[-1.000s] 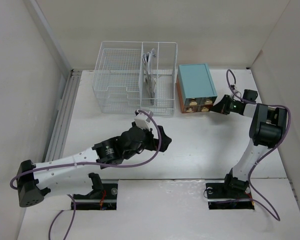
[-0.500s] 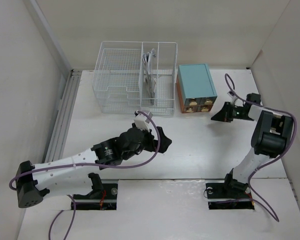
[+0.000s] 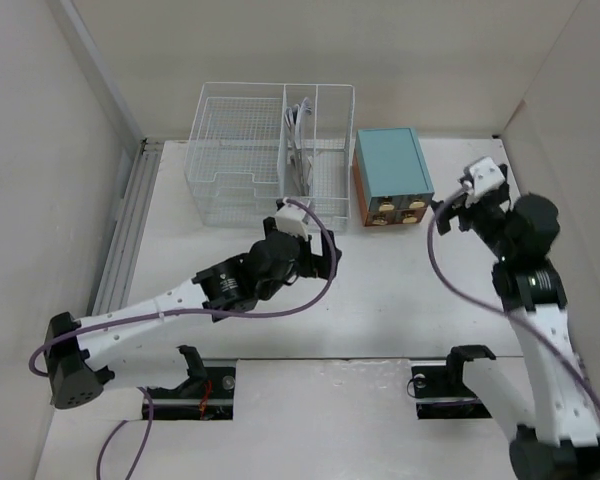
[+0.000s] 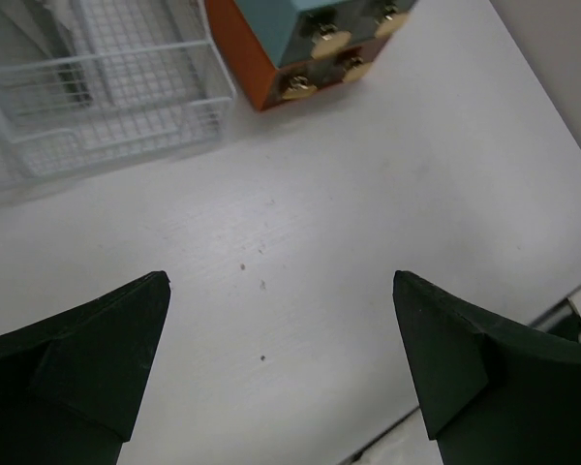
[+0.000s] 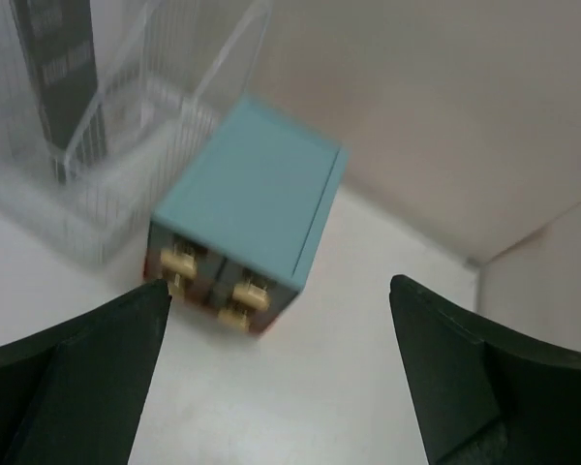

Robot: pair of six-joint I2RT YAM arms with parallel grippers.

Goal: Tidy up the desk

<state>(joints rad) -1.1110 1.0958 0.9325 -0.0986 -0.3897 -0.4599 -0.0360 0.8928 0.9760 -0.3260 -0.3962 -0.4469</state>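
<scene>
Left gripper (image 4: 279,281), jaws apart, hovers over open desk (image 4: 368,194) near the front edge of the wire basket (image 4: 107,107); right gripper (image 5: 280,284), jaws apart, faces the teal box (image 5: 257,184)

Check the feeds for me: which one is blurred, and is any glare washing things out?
Right wrist: blurred throughout, the teal box and wire basket smeared, the drawer knobs only soft blobs. Left wrist: slightly blurred, the specks on the desk still visible but the same knobs soft. Top external: even, diffuse light, faint shadows, no glare, focus fine.
</scene>
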